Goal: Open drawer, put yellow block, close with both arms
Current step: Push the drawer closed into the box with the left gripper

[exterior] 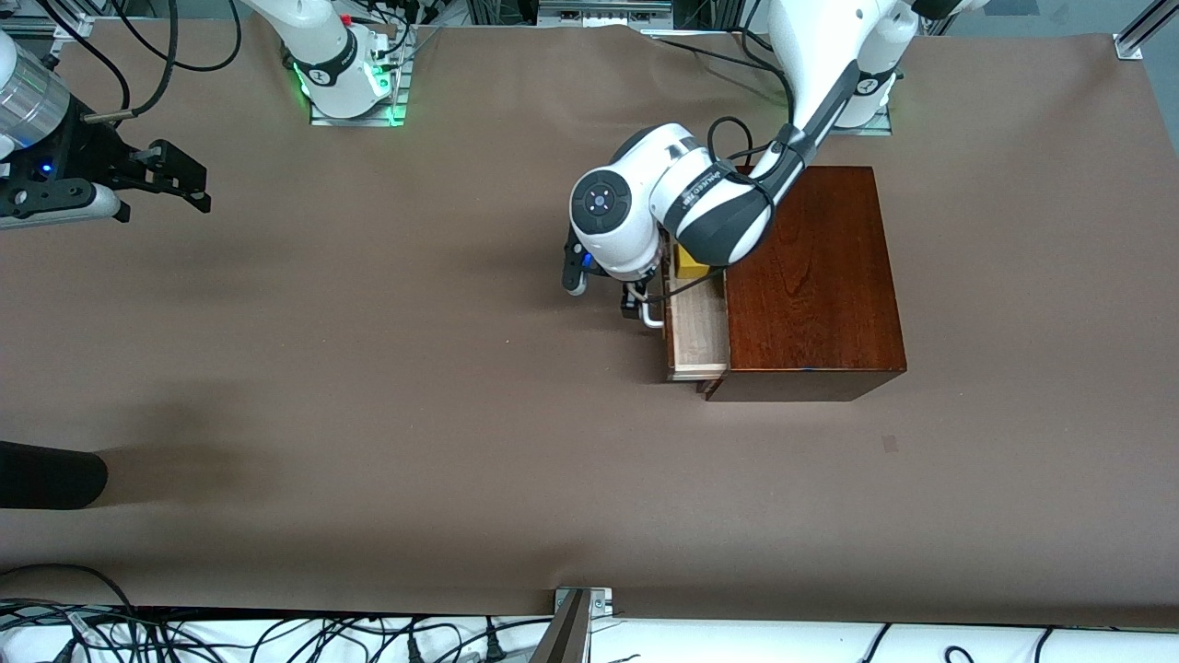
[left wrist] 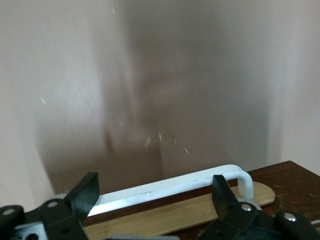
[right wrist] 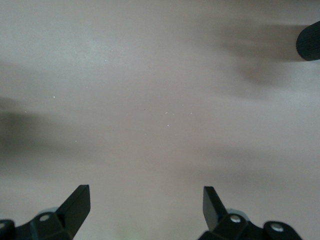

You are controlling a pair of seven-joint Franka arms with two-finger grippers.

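Landmark: the glossy reddish-brown wooden box (exterior: pixel 811 276), sitting on the brown table cover (exterior: pixel 414 368) toward the left arm's end of the table.

Drawer (exterior: pixel 697 333): partly pulled out of the box face that looks toward the right arm's end of the table. The pale light-wood tray is exposed beside the box; its corner nearest the front camera is plainly visible. The white U-shaped bar handle (left wrist: pixel 172 186) runs along the dark front.

Yellow block (exterior: pixel 689 263): in the open drawer tray, at the part farther from the front camera, just beside the box edge. It is partly covered by the left arm's wrist, so only one yellow patch shows.

Left gripper (exterior: pixel 636 304): at the drawer front, low, by the handle. In the left wrist view the two black fingers (left wrist: pixel 85 192) stand spread apart, with the white bar passing across the gap between them. Contact between fingers and bar cannot be judged. Nothing is clamped.

Right gripper (exterior: pixel 189 180): up over bare table cover, well apart from the box, at the right arm's end of the table; this arm waits. The right wrist view shows its fingers (right wrist: pixel 77 202) apart, with only plain table cover between them.

A dark rounded object (exterior: pixel 51 474) lies at the table edge, well apart from the box.
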